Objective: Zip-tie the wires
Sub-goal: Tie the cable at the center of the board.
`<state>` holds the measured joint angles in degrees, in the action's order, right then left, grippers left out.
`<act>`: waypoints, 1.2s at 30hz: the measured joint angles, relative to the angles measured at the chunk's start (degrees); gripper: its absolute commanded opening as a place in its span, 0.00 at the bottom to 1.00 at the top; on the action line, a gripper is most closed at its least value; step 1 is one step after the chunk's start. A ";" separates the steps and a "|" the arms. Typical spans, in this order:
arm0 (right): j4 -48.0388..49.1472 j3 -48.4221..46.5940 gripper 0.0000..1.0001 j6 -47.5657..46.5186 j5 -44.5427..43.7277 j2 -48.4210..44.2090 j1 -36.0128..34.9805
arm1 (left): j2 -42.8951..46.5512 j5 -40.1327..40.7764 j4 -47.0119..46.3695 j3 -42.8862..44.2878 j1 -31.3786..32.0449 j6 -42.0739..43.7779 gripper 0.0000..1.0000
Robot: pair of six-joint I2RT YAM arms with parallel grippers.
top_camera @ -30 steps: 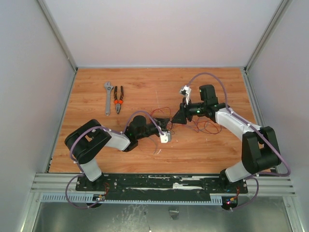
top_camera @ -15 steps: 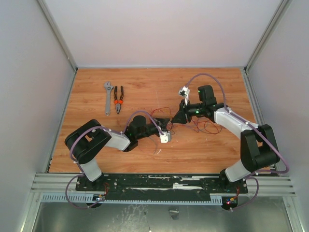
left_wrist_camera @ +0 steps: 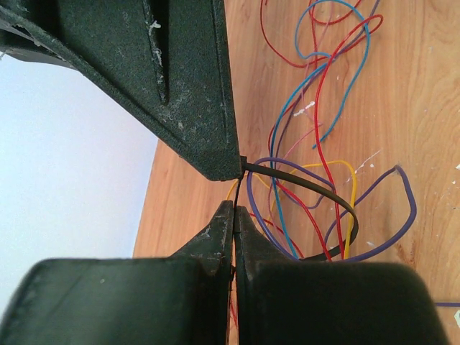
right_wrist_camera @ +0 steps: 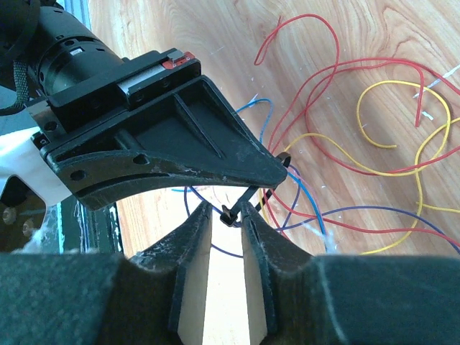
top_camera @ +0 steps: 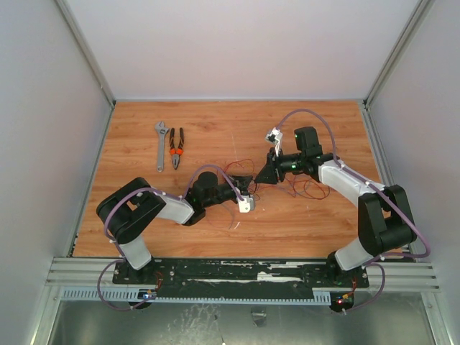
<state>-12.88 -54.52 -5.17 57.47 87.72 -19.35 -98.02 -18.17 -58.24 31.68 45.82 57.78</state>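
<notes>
We record that the right arm (top_camera: pixel 345 180) has edged slightly toward the left arm (top_camera: pixel 169 208) over the tabletop (top_camera: pixel 215 122), and the right fingers (right_wrist_camera: pixel 203 215) have drawn closer together. The left arm has not moved. We judge this to be a grip being taken on the tie's end, ahead of pulling the loop tight.

The wires (left_wrist_camera: pixel 310 205) lie spread just beyond both sets of fingertips. The zip tie (left_wrist_camera: pixel 327 192) is not straight. A short span runs fingertip to fingertip from the left fingers (left_wrist_camera: pixel 228 219), which are clamped together on it. The rest arcs out around several strands and back beneath the left fingers. Its head (right_wrist_camera: pixel 229 214) sits between the right fingers, which stand narrowly apart; we cannot tell whether they pinch it.
</notes>
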 measured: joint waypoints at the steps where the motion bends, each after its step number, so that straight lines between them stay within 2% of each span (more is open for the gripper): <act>1: 0.00 -0.02 0.24 0.09 0.00 0.00 0.00 | 0.00 -0.02 0.00 0.00 0.00 -0.04 0.00; 15: 1.42 0.00 0.22 0.94 0.44 0.00 0.00 | -0.42 -0.13 -0.20 0.00 0.00 -0.24 0.00; 18: 1.42 0.00 0.17 0.94 0.44 0.00 0.00 | -0.42 -0.13 -0.42 -0.02 0.00 -0.24 0.00; 23: 1.42 0.00 0.00 0.87 0.44 0.00 0.00 | -0.42 -0.15 -0.59 -0.20 0.00 -0.39 0.00; 31: 1.25 -0.35 0.00 1.11 0.31 0.00 0.00 | -0.42 -0.42 -0.85 -0.35 0.00 -0.39 0.00; 36: 0.68 -3.87 0.00 2.25 -1.07 0.00 -0.07 | -0.42 -0.52 -2.25 -0.61 0.00 0.28 0.00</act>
<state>-12.21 -58.39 -2.92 56.40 87.72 -19.42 -98.43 -18.70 -60.49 31.07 45.82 58.06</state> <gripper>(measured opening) 0.004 0.017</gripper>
